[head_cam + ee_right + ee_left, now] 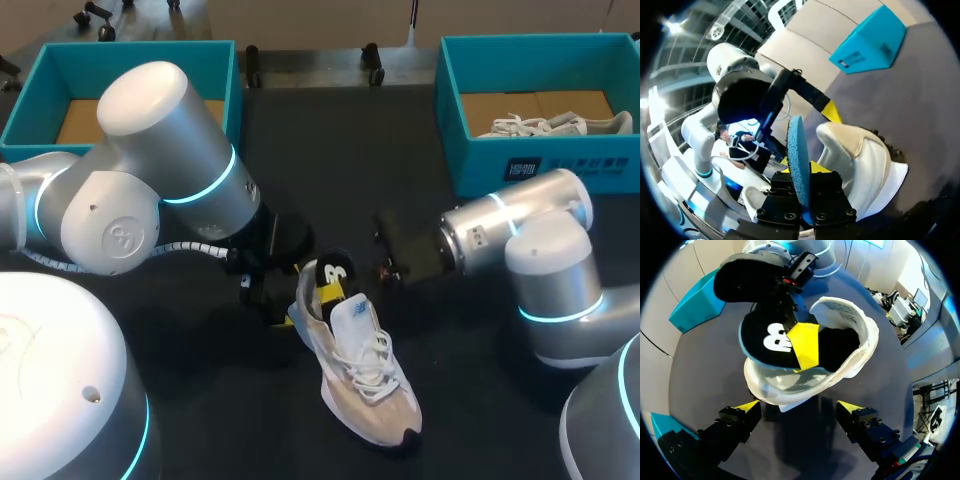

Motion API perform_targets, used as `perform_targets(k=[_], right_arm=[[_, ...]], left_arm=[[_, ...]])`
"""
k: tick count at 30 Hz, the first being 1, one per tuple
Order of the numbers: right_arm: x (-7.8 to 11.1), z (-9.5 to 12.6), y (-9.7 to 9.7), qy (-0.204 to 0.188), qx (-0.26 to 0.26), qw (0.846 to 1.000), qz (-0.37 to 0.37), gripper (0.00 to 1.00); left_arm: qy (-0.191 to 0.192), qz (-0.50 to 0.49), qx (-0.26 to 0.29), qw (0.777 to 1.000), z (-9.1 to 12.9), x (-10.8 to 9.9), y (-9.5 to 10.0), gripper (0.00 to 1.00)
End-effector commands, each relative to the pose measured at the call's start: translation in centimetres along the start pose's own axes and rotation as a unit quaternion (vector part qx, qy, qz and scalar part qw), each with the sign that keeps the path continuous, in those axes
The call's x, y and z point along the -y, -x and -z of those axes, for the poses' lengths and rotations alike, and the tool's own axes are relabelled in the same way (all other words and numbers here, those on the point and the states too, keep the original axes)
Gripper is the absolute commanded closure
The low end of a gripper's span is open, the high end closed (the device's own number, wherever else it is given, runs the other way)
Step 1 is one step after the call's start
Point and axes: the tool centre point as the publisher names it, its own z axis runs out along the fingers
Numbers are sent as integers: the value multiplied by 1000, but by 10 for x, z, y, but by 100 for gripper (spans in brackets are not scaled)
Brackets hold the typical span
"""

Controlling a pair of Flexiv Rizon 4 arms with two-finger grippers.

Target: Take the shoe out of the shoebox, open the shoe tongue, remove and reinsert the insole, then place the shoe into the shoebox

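The shoe (365, 375) rests sole down near the middle of the table (330, 150), toe toward 5 o'clock and heel toward 11 o'clock. The insole (337, 270) stands up out of the heel opening (logo face toward the left arm). The right gripper (801, 170) is clamped on the insole, one finger on each face. The left gripper (799, 407) is spread wide just behind the heel and grips nothing. From the shoe, the left shoebox (225, 70) lies at 11 o'clock and the right shoebox (450, 100) at 1 o'clock.
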Motion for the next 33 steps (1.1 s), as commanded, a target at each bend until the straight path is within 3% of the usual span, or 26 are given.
perform_targets(k=[1, 6, 8, 10, 11, 25, 33], right_arm=[[3, -7, 2, -5, 0, 1000, -8, 100], [2, -5, -1, -7, -2, 1000, 6, 98], [-1, -4, -3, -9, -2, 1000, 14, 65], [-4, -3, -4, -11, -2, 1000, 18, 45], [-5, -2, -4, -12, -1, 1000, 21, 43], [-16, 1, -18, -25, 24, 999, 42, 51], [-19, 6, -10, -23, 16, 999, 43, 57]], left_arm=[[0, -1, 1, 1000, -1, -1, -1, 0], [0, -1, 1, 1000, -1, -1, -1, 0], [0, -1, 1, 1000, -1, -1, -1, 0], [0, -1, 1, 1000, -1, -1, -1, 0], [0, -1, 1, 1000, -1, -1, -1, 0], [19, -14, 5, 1000, 17, -6, -6, 0], [24, -5, 5, 1000, 14, -9, -2, 0]])
